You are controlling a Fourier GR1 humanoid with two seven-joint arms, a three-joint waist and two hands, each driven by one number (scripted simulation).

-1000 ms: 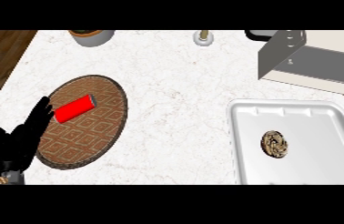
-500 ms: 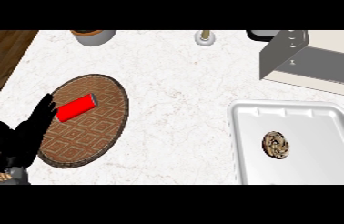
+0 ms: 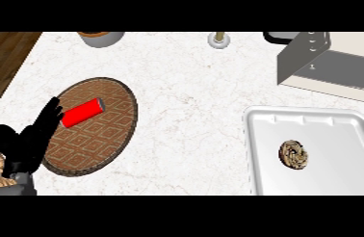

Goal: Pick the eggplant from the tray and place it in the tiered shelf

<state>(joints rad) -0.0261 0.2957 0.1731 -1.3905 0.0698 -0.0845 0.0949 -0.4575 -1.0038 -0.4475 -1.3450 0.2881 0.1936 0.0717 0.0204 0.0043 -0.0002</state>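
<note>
Just beside left hand (image 3: pixel 32 140) — red can (image 3: pixel 82 112)

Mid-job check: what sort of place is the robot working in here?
Probably a kitchen: a white marbled countertop, a white tray at the right, a grey metal shelf at the back right, and a bowl at the far edge.

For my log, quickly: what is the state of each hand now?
Left hand: open, holding nothing.
Right hand: not in view.
</note>
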